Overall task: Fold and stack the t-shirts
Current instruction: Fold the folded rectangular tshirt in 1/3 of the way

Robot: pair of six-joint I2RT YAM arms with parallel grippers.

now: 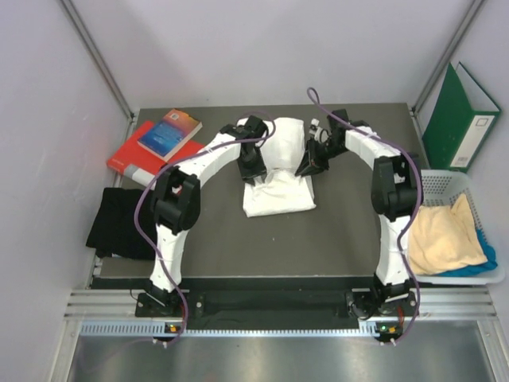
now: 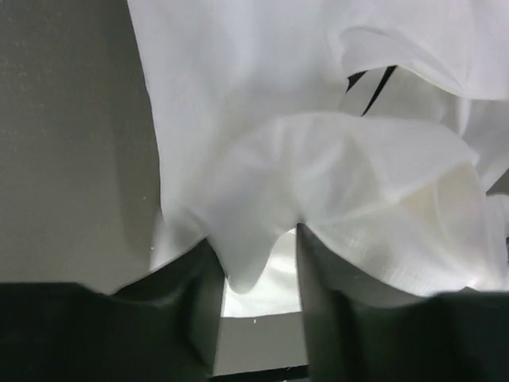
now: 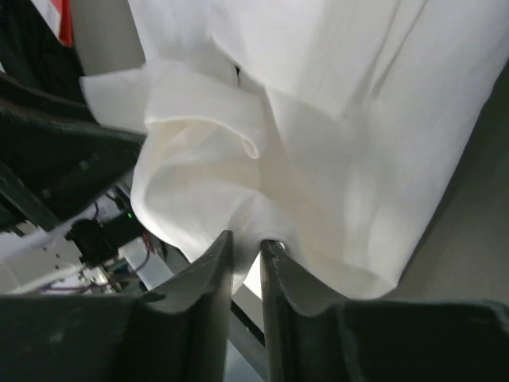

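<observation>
Across the dark table point(image 1: 262, 247), bare surface stays open between the white t-shirt point(image 1: 278, 195) at far centre and the near edge. Black t-shirt point(image 1: 119, 223) lies at the left edge. Pale yellow t-shirt point(image 1: 445, 239) fills the mesh basket point(image 1: 445, 181) beyond the right edge. Left gripper point(image 2: 256, 255) and right gripper point(image 3: 247, 243) each open around a white t-shirt fold.

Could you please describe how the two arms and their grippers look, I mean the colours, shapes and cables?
Both the left arm and the right arm have white, rounded link shells with bulky black joint housings. A thin purple cable loops along each one, from base to wrist. The left gripper and right gripper each have two dark, flat, tapering fingers. I see no markings or sleeves.
</observation>
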